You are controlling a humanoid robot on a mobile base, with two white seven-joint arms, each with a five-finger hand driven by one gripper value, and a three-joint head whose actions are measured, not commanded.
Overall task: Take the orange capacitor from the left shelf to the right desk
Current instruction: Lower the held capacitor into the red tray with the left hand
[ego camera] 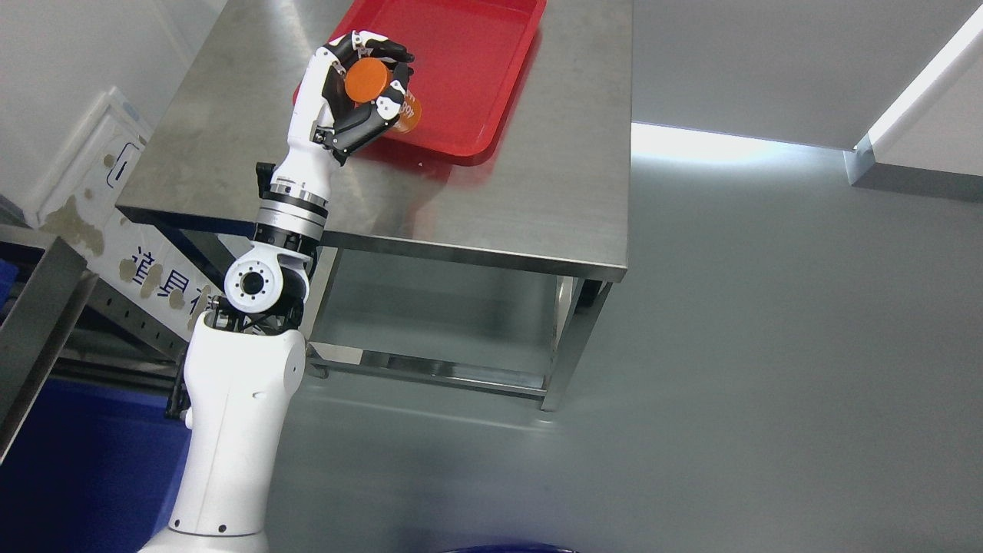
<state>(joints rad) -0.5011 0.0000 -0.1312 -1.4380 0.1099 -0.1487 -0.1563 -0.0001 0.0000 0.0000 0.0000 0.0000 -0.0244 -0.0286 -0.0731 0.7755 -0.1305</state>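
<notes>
Gripped the capacitor (367, 81) in left hand (361, 88) over the tray (468, 69); risked rolling off if released tilted.

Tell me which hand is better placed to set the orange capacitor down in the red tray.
Left. The left hand already grips the orange capacitor and is held over the near edge of the red tray on the steel desk. The right arm is out of view.

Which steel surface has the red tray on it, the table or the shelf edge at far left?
The table: the red tray sits on its top, under the left hand gripping the orange capacitor. The shelf edge shows nothing on it.
</notes>
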